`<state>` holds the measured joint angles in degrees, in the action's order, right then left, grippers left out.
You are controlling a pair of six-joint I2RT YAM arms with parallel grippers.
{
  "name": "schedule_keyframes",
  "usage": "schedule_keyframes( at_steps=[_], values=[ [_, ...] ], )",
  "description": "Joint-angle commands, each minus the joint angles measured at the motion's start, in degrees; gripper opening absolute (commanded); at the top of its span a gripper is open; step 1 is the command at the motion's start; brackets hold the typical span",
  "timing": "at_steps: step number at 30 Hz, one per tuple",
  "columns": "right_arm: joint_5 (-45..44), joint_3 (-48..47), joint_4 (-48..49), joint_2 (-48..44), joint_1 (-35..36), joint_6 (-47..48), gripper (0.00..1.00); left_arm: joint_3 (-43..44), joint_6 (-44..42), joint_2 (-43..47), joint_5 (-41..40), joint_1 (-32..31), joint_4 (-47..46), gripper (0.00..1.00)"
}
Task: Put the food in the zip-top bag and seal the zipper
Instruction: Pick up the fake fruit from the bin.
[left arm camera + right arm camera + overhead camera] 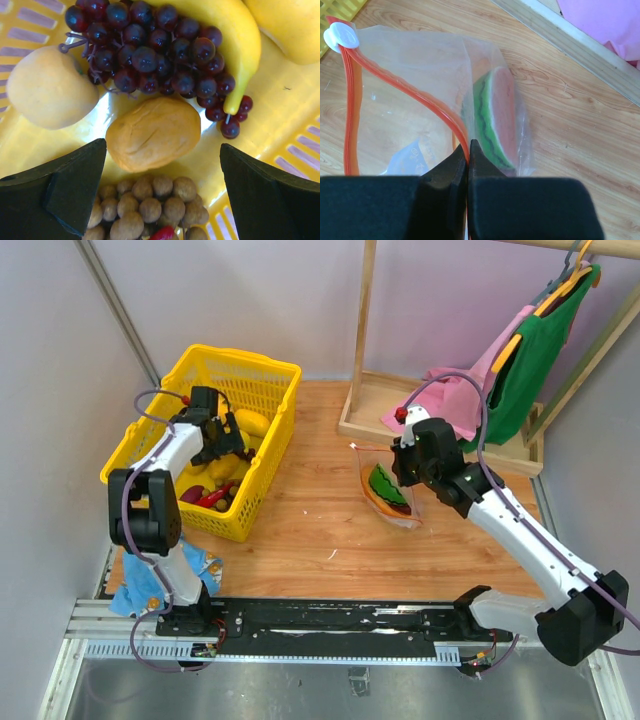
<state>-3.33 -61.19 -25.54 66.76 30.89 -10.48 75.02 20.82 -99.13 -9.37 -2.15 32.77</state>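
Left hand spread in the basket, right hand pinching the bag!

The left gripper (162, 150) hangs wide inside the yellow plastic basket (275, 375), with a round yellow-orange toy fruit (152, 132) just beneath it. Open wooden tabletop (310, 530) lies between the arms. The right gripper (468, 147) is clamped on the clear crinkly zip-top bag (405, 100) at its red zipper strip (420, 97), with the red-green watermelon wedge (497, 115) inside and a wooden rack base (560, 30) beyond.

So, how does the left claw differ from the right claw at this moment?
The left claw is wide open; the right claw is shut. The left claw holds nothing and hovers over a round orange fruit in the yellow basket; the right claw pinches the zip-top bag at its red zipper, with the watermelon wedge inside. Both are black.
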Motion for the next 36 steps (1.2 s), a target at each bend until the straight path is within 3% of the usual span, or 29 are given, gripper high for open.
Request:
schedule_keyframes(
  at_steps=[1, 15, 20, 26, 36],
  values=[
    [0.5, 0.4, 1.3, 0.4, 0.4, 0.0, 0.01, -0.4, 0.8, -4.1, -0.7, 0.6, -3.9, 0.99],
    [1.4, 0.1, 1.9, 2.0, 0.5, 0.5, 0.01, -1.8, 0.8, -11.8, 0.1, 0.6, -6.7, 0.97],
    [1.3, -0.2, 1.8, 2.2, 0.5, 0.5, 0.01, -1.9, 0.1, -10.9, 0.8, 0.6, -6.2, 0.86],
    [1.4, -0.4, 1.7, 2.4, 0.5, 0.5, 0.01, -1.8, -0.6, -6.6, 0.7, 0.6, -5.3, 0.66],
    [2.0, -0.5, 1.6, 1.5, 0.4, 0.0, 0.01, 0.6, -2.1, 1.5, 1.6, 0.2, -1.5, 0.63]
  ],
)
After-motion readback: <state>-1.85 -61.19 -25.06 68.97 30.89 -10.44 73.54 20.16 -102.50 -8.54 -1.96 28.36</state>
